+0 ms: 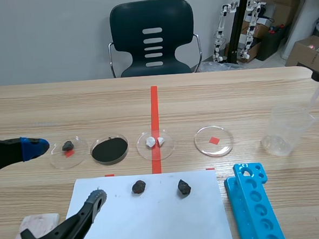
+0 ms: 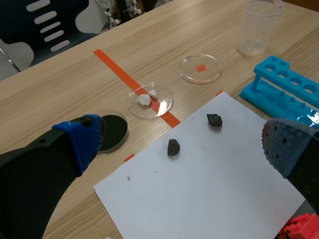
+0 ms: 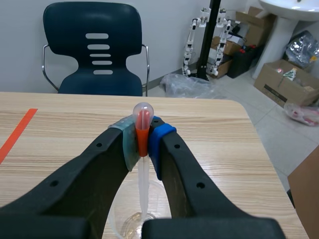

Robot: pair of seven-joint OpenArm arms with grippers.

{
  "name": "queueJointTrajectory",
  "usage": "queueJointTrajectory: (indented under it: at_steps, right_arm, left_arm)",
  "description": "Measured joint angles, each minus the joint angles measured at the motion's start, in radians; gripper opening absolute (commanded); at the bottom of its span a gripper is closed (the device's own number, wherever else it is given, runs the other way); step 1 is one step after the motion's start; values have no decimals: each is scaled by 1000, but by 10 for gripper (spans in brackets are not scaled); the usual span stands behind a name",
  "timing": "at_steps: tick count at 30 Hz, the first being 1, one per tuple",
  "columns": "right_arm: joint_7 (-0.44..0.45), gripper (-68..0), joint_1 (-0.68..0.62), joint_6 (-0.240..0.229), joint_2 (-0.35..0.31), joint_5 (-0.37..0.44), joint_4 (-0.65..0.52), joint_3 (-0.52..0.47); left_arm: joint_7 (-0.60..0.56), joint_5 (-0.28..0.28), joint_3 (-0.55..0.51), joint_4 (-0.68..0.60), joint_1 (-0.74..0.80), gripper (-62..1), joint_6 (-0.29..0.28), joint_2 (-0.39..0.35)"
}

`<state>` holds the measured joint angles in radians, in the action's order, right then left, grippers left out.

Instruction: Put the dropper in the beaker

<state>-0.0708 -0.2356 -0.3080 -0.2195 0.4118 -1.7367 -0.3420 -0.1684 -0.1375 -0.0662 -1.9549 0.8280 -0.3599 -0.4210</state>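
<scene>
Right gripper point(image 3: 143, 143) is clamped on the dropper point(image 3: 143, 114) just under its bulb, where the neck shows orange-red. The stem hangs straight down and its tip appears to sit inside the beaker point(image 1: 286, 129). Upright hold probably chosen so the stem drops in cleanly on release (my reading). Judged stage: poised over the beaker, release not yet made. Left gripper point(image 2: 185, 148) has fingers wide apart and holds nothing; it sits low over the white sheet point(image 1: 155, 222), well apart from the beaker. Only the right wrist view shows the grip and the stem-to-beaker line-up. The scene view gives just a pale slanting stem at the beaker's rim and a sliver of arm, but places the beaker on the worktop point(image 1: 228, 93) beyond the blue rack point(image 1: 255, 200).
</scene>
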Motion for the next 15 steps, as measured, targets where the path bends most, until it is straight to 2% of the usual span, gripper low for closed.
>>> queueJointTrajectory:
  at_steps: [4,7,15]
  right_arm:
    - [14,-667,29,-3,-5,0,48,0]
    - [25,-667,51,-23,-5,0,90,1]
    - [73,-667,76,-26,-5,-5,147,90]
  left_arm:
    - [0,0,0,0,0,14,0,0]
    - [0,0,0,0,0,14,0,0]
    - [0,0,0,0,0,14,0,0]
